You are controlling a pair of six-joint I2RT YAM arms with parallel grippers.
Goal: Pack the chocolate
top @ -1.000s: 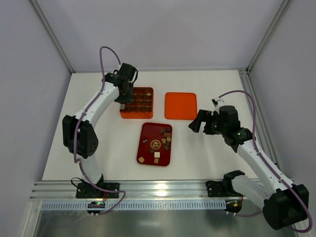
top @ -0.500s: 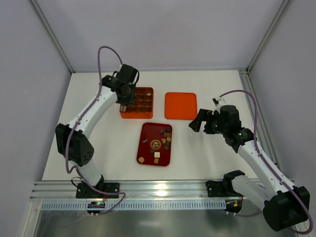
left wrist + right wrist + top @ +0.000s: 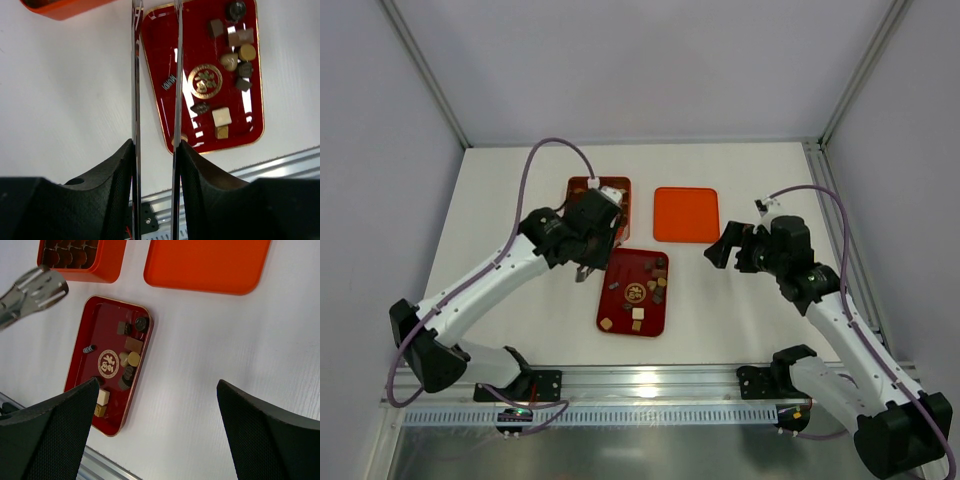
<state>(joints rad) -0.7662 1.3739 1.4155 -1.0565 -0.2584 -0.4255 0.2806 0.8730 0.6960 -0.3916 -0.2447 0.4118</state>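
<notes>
The left gripper's (image 3: pixel 36 290) thin metal blades stand slightly apart and empty above the far-left corner of the dark red tray (image 3: pixel 603 300), where the chocolate (image 3: pixel 131 354) lies loose. The right gripper (image 3: pixel 157 387) gapes wide, empty. The white table (image 3: pixel 510 200) is enclosed by pale grey walls (image 3: pixel 650 60).

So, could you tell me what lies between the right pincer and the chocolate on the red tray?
Only bare white table, as the top view shows: the open right pincer hovers right of the chocolate on the red tray, nothing between.
</notes>
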